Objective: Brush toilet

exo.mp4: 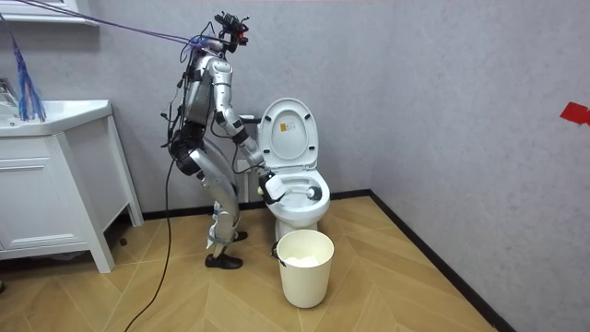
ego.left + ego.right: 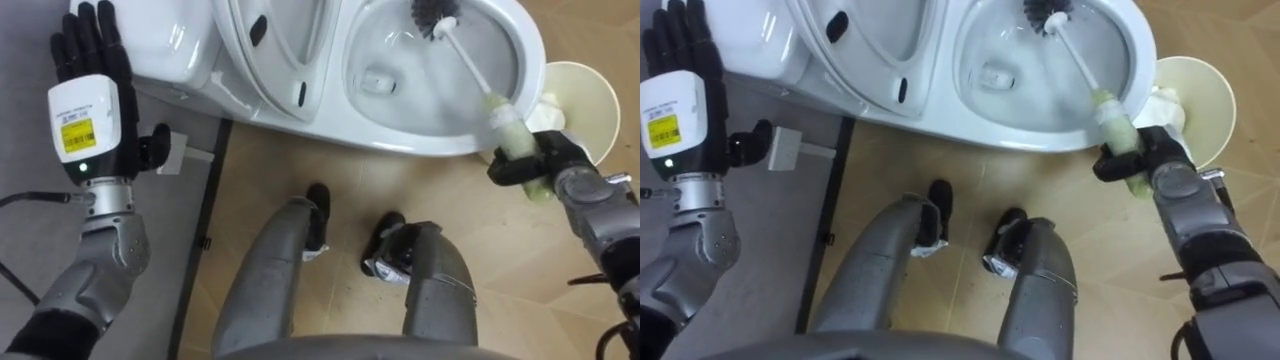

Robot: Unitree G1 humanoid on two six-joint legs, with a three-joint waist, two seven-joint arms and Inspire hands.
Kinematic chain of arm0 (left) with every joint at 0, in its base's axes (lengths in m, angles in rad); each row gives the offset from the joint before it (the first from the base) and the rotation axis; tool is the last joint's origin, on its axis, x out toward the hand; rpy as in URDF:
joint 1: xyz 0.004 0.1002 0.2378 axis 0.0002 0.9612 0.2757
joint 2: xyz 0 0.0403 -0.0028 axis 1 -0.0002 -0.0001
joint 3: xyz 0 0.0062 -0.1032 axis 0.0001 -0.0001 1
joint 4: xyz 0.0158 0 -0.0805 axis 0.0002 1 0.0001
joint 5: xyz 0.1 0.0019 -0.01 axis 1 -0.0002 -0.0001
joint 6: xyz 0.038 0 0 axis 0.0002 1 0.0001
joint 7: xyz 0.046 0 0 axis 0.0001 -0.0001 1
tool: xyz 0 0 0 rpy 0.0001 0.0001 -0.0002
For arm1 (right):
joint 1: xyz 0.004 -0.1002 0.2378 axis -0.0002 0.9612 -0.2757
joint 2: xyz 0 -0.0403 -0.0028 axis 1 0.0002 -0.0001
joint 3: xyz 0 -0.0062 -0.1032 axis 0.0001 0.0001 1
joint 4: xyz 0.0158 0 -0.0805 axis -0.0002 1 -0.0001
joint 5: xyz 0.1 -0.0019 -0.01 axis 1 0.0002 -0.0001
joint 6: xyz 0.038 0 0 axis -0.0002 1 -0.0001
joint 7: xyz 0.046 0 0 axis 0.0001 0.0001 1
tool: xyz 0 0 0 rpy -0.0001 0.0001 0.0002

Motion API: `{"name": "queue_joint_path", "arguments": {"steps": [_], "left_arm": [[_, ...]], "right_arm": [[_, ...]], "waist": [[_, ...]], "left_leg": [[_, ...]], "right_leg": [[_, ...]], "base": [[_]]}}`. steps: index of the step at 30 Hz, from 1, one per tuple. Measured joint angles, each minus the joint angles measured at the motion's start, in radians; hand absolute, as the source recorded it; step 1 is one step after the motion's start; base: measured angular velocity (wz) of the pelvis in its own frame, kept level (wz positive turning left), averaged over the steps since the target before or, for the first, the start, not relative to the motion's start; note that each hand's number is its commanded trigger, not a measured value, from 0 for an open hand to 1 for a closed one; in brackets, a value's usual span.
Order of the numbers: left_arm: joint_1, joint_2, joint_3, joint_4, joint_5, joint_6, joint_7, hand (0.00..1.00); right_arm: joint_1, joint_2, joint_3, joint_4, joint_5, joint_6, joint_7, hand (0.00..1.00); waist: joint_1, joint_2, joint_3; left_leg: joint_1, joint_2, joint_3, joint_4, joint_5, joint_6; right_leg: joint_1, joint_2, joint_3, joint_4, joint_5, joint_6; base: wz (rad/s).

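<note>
The long toilet brush with a thin white shaft (image 2: 470, 65) lies slanted across the upper right of the left eye view. Its black bristle head (image 2: 432, 14) is down inside the white ceramic toilet bowl (image 2: 400, 140), against the far inner wall, and its thick pale green handle (image 2: 512, 128) sticks out over the near rim. The right hand (image 2: 540, 160) grips that handle at the far right, with black fingers (image 2: 508, 170) curled tight round it. The brush looks light, with a stiff plastic shaft and springy bristles, and the smooth handle is likely slippery when wet. The thick green part is therefore the sound place to hold it, low enough to give leverage for scrubbing. The glazed bowl is hard and slick, so the head will probably skid rather than catch. The left hand (image 2: 88, 110) is raised at the upper left, its fingers straight and empty. A round cream plastic bin (image 2: 596, 90) stands just behind the right hand.
</note>
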Motion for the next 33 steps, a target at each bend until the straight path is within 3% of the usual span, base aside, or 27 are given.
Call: {"name": "queue_joint_path", "arguments": {"steps": [5,10,12,14,16,19,21,24,28,33], "left_arm": [[-0.017,-0.004,-0.003,0.007,0.02,0.016,-0.035,0.0],[-0.066,-0.015,-0.024,0.041,0.033,0.016,-0.076,0.0],[-0.089,-0.016,-0.046,0.045,0.029,0.017,-0.096,0.0],[-0.09,-0.015,-0.051,0.043,0.022,0.016,-0.104,0.0],[-0.086,-0.015,-0.052,0.04,0.018,0.013,-0.115,0.0],[-0.067,-0.016,-0.054,0.023,-0.008,0.006,-0.112,0.0],[-0.061,-0.012,-0.055,0.005,-0.053,-0.005,-0.111,0.0],[-0.042,-0.011,-0.048,0.01,-0.062,-0.007,-0.114,0.0],[-0.015,-0.008,-0.042,0.02,-0.104,-0.018,-0.134,0.0],[0.002,-0.006,-0.025,0.072,-0.13,-0.054,-0.171,0.0]], "right_arm": [[-0.002,0.0,0.001,0.001,-0.256,-0.015,-0.033,1.0],[-0.017,-0.006,0.076,-0.001,-0.596,-0.018,-0.04,1.0],[-0.032,-0.008,0.145,-0.006,-0.714,0.01,-0.027,1.0],[-0.038,-0.011,0.16,-0.012,-0.776,0.039,-0.016,1.0],[-0.036,-0.017,0.161,-0.027,-0.825,0.044,0.0,1.0],[0.013,-0.027,0.161,-0.136,-0.885,0.076,0.023,1.0],[0.059,-0.031,0.161,-0.238,-0.918,0.11,0.052,1.0],[0.099,-0.026,0.158,-0.314,-0.968,0.141,0.101,1.0],[0.139,-0.013,0.158,-0.355,-0.992,0.143,0.159,1.0],[0.181,0.016,0.158,-0.341,-0.997,0.132,0.212,1.0]], "waist": [[0.009,0.009,-0.0056],[0.061,0.038,-0.0059],[0.085,0.05,-0.0059],[0.093,0.058,-0.0068],[0.095,0.059,-0.0077],[0.096,0.06,-0.0082],[0.088,0.067,-0.0129],[0.08,0.066,-0.0132],[0.067,0.055,-0.0171],[0.046,0.011,-0.0182]], "left_leg": [[0.001,0.001,-0.001,0.005,0.003,0.005],[0.003,0.017,-0.006,0.019,-0.001,0.004],[0.001,0.017,-0.006,0.02,-0.003,0.0],[0.001,0.019,-0.006,0.019,-0.004,-0.002],[0.001,0.022,-0.007,0.018,-0.004,-0.001],[0.001,0.032,-0.012,0.019,-0.007,-0.006],[0.006,0.039,-0.03,0.013,-0.009,-0.012],[0.043,0.05,-0.03,-0.005,-0.012,-0.019],[0.11,0.052,-0.028,-0.042,-0.014,-0.025],[0.225,0.049,-0.027,-0.099,-0.014,-0.036]], "right_leg": [[0.005,0.0,-0.004,-0.001,0.006,0.001],[0.017,0.017,-0.01,-0.011,0.009,0.003],[0.014,0.016,-0.011,-0.007,0.009,0.001],[0.014,0.018,-0.01,-0.009,0.01,0.0],[0.015,0.023,-0.011,-0.015,0.013,-0.005],[0.025,0.037,-0.018,-0.033,0.015,-0.009],[0.05,0.056,-0.039,-0.069,0.024,-0.013],[0.093,0.071,-0.042,-0.103,0.028,-0.013],[0.159,0.084,-0.04,-0.147,0.034,-0.011],[0.272,0.088,-0.048,-0.199,0.027,-0.008]], "base": [[-0.01],[-0.06],[-0.02],[0.0],[-0.05],[-0.04],[0.04],[0.0],[-0.02],[0.06]]}}
